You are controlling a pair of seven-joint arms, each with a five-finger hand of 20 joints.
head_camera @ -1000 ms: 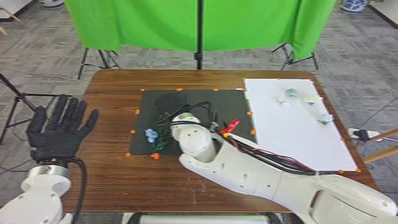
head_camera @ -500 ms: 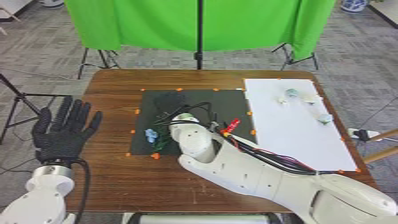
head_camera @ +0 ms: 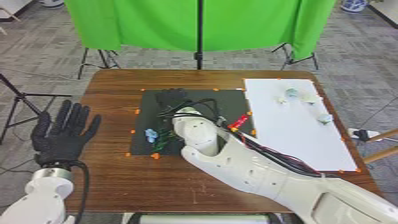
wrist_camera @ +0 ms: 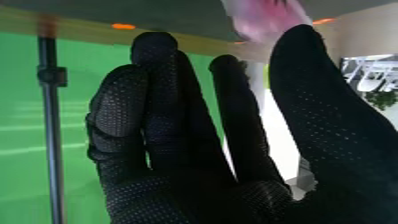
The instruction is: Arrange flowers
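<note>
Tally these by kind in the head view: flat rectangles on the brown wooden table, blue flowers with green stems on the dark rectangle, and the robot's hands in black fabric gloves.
Flat rectangles: 2 (dark grey mat, white sheet)
Blue flower: 1
Hands: 2 (left hand, right hand)
Total: 5

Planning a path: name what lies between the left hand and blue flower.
Head view, from left hand to blue flower: brown tabletop, then an orange marker at the edge of the dark mat.
</note>
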